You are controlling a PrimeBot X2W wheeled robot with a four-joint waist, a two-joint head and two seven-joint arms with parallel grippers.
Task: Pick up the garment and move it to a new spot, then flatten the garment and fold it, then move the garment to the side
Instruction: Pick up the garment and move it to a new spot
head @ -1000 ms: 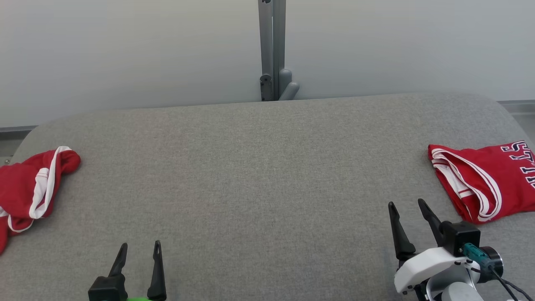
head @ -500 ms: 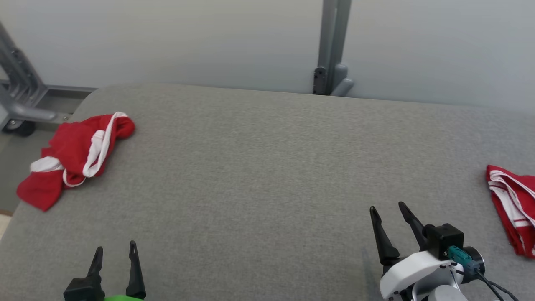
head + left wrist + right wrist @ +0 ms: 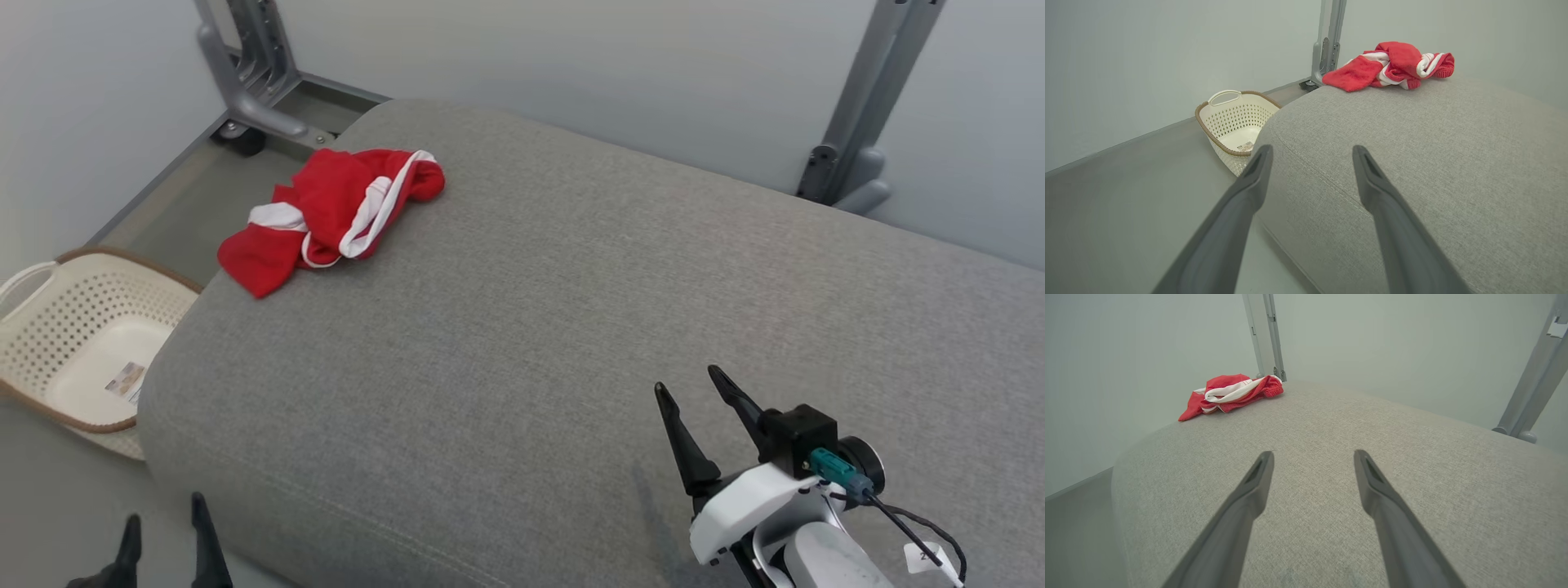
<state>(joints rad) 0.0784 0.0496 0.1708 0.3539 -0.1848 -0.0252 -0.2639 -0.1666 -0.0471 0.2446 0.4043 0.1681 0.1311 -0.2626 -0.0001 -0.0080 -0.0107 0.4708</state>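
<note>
cream perforated basket [image 3: 57, 322] on the floor [image 3: 33, 490] beside the grey padded table [image 3: 571, 327]

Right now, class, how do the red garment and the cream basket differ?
The garment lies on the grey surface; the basket stands on the floor beside it. The garment is red with white trim; the basket is cream with a brown rim. The garment is crumpled; the basket is perforated. Both sit to the robot's left.

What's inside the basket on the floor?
Inside the basket there is just a small label on the bottom, and nothing else on the part that shows. The side next to the grey padded table is covered by the table's edge, so that corner can't be checked.
</note>
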